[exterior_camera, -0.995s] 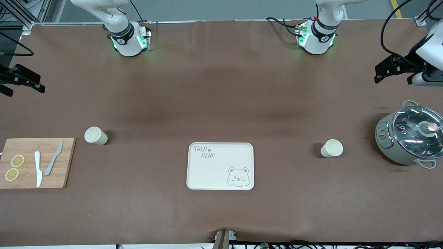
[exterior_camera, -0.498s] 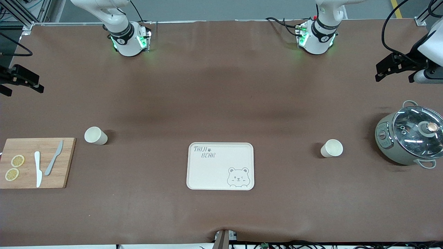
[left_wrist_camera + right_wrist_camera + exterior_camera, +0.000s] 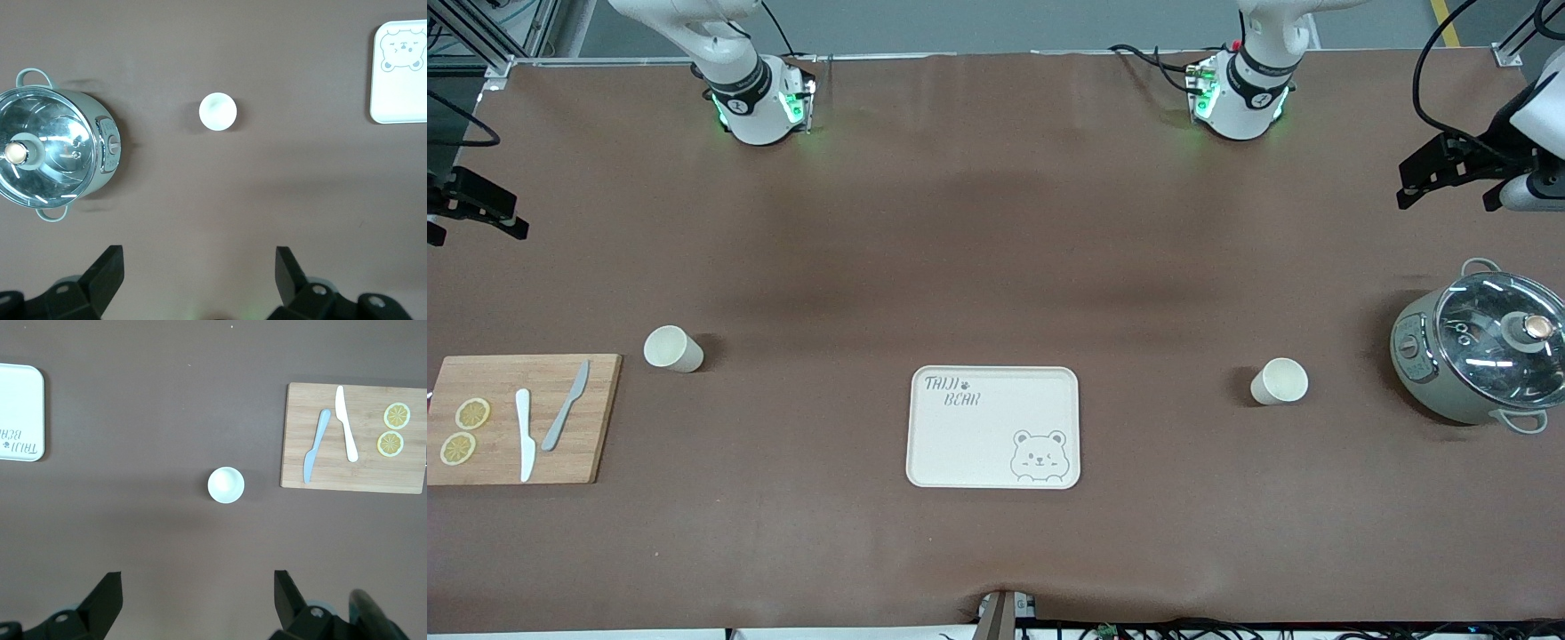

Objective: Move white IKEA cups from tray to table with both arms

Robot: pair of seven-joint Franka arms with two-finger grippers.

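Observation:
Two white IKEA cups stand upright on the brown table. One cup (image 3: 673, 348) is beside the cutting board toward the right arm's end, and shows in the right wrist view (image 3: 226, 485). The other cup (image 3: 1279, 381) is beside the pot toward the left arm's end, and shows in the left wrist view (image 3: 217, 111). My left gripper (image 3: 1445, 191) (image 3: 199, 267) is open and empty, high over the table near the pot. My right gripper (image 3: 471, 218) (image 3: 197, 590) is open and empty, high over the table's edge at the right arm's end. Neither gripper touches a cup.
A cream bear-printed tray (image 3: 978, 444) lies between the cups, nearer the front camera. A wooden cutting board (image 3: 596, 418) carries two knives and lemon slices. A grey-green pot with a glass lid (image 3: 1480, 351) stands at the left arm's end.
My right gripper has drifted slightly outward toward its end of the table. The cups and tray have not moved.

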